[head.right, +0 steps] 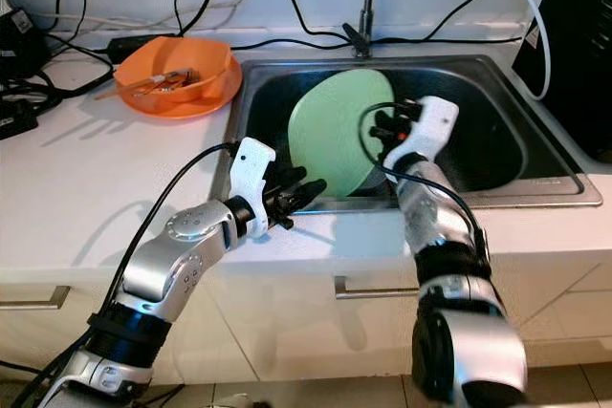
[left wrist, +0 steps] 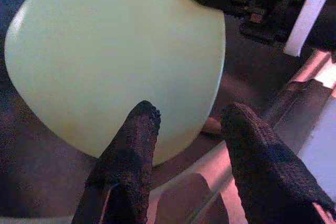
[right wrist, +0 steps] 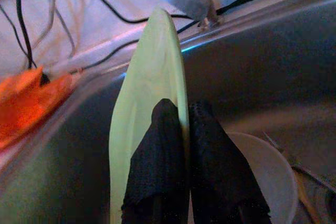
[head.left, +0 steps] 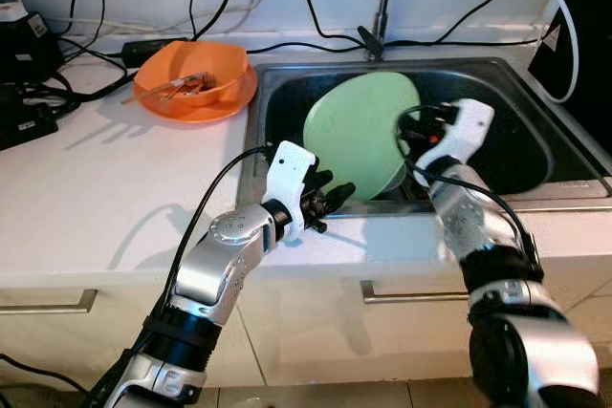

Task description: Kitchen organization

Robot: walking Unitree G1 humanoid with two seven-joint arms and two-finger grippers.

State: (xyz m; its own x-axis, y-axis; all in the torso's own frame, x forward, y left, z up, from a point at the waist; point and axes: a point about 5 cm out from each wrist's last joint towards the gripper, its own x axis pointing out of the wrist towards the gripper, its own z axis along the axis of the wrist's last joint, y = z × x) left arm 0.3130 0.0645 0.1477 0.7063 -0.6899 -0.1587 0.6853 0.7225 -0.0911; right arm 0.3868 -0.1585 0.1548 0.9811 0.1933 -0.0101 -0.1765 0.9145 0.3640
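A: Our right gripper (right wrist: 185, 145) is clamped on the rim of the pale green plate (head.left: 359, 136), one finger on each face; the right wrist view shows that pinch edge-on.

B: And our left gripper (left wrist: 189, 135) has its fingers (left wrist: 131, 156) apart, just short of the plate's lower edge, near the sink's (head.left: 564, 155) front rim.

A: From the head we see the plate standing tilted on edge inside the sink, below the faucet (head.left: 381, 7).

B: The right wrist view adds a white dish (right wrist: 268, 177) lying in the basin beside the plate.

A: On the counter to the left sits an orange bowl (head.left: 189, 75) on an orange plate (head.left: 215, 107), well apart from us. Black cables (head.left: 287, 40) run along the back edge.

B: The right half of the basin looks open.
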